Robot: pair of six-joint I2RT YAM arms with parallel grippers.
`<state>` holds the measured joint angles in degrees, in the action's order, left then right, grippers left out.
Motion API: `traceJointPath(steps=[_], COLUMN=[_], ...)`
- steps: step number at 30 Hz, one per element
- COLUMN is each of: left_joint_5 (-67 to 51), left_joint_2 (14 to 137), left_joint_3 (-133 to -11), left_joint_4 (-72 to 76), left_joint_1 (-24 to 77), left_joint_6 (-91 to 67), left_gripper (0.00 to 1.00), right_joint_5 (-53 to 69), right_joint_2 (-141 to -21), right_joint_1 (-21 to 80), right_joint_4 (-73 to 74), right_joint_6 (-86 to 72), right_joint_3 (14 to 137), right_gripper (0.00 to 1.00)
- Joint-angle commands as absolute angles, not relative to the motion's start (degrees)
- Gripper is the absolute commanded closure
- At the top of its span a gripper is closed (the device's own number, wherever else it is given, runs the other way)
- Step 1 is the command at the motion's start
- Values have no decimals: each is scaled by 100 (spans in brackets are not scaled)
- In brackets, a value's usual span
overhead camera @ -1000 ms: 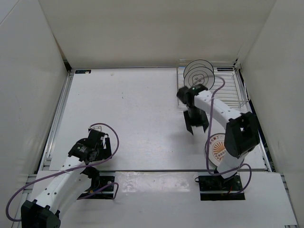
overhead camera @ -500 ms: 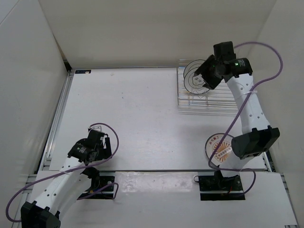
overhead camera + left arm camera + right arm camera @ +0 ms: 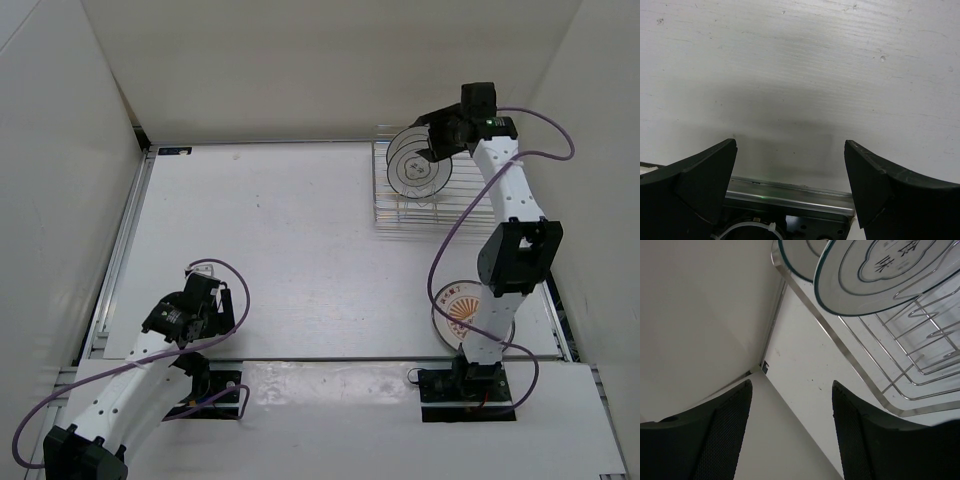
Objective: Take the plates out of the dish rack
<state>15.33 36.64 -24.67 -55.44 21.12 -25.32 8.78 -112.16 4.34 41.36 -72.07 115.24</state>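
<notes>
Two white plates with thin dark rings (image 3: 417, 165) stand upright in the wire dish rack (image 3: 470, 205) at the back right. The orange sunburst plate (image 3: 461, 312) lies flat on the table near the right arm's base, partly hidden by the arm. My right gripper (image 3: 438, 138) is open and empty, just above and behind the standing plates. In the right wrist view the front plate (image 3: 880, 275) and the one behind it (image 3: 799, 255) sit above my open gripper (image 3: 792, 425), beside the rack's rim (image 3: 855, 362). My left gripper (image 3: 205, 297) is open and empty.
White walls enclose the table on the left, back and right; the rack stands close to the back right corner. The left wrist view shows bare table (image 3: 800, 75) and a metal rail (image 3: 790, 197) between the open fingers (image 3: 710, 175).
My right arm has swung from the middle of the table up to the back of the rack, and now reaches over the plates from the right. The left arm has not moved.
</notes>
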Motion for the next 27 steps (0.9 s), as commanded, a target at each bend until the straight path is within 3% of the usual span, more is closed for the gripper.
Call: traceJointPath(steps=[1,11,27], left_joint_5=[1643,1775,1925], left_joint_2=[3595,3516,3673], left_joint_3=[-2426,-2408,-2417], left_joint_4=[-5511,-5564,-5625], left_joint_1=[2083,2083,2083], left_joint_6=[-2584,-2663,-2777], left_gripper=[0,0,0], right_joint_5=[949,1327,1749], right_joint_2=[-11232,-11865,-13034], right_joint_1=[229,-263,-361], right_joint_4=[3859,3551,3085], right_joint_6=[-7672,-7690,-7989], right_joint_3=[11339,11619,12269], right_gripper=[32,31,37])
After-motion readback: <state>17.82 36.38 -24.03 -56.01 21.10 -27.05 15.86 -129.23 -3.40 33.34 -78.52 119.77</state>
